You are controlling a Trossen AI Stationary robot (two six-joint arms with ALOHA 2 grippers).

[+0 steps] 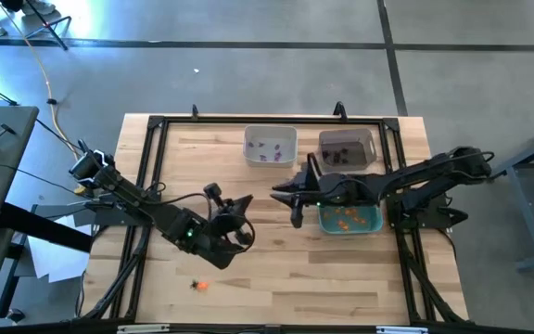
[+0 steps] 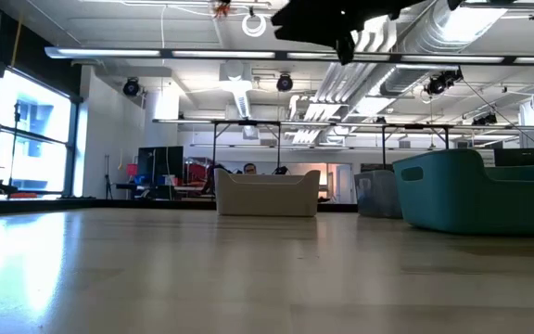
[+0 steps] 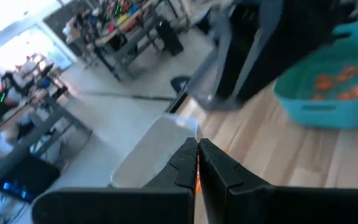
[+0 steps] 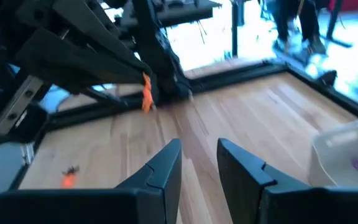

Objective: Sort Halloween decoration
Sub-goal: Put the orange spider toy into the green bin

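Carrying an orange trinket (image 4: 146, 93) clamped between its fingers, the left end effector (image 1: 246, 206) hangs above the tabletop (image 1: 276, 269), facing the teal bin (image 1: 375, 223) of orange pieces. Another orange trinket (image 1: 200, 286) lies near the front edge, unsorted. The right end effector (image 1: 284, 193) moves nearby, fingers apart.

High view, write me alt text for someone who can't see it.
From above, the left end effector, shut on an orange trinket, hangs over mid-table, facing the open right end effector beside the teal bin of orange pieces. A white bin with purple pieces and a dark bin sit behind; a loose trinket lies near the front edge.
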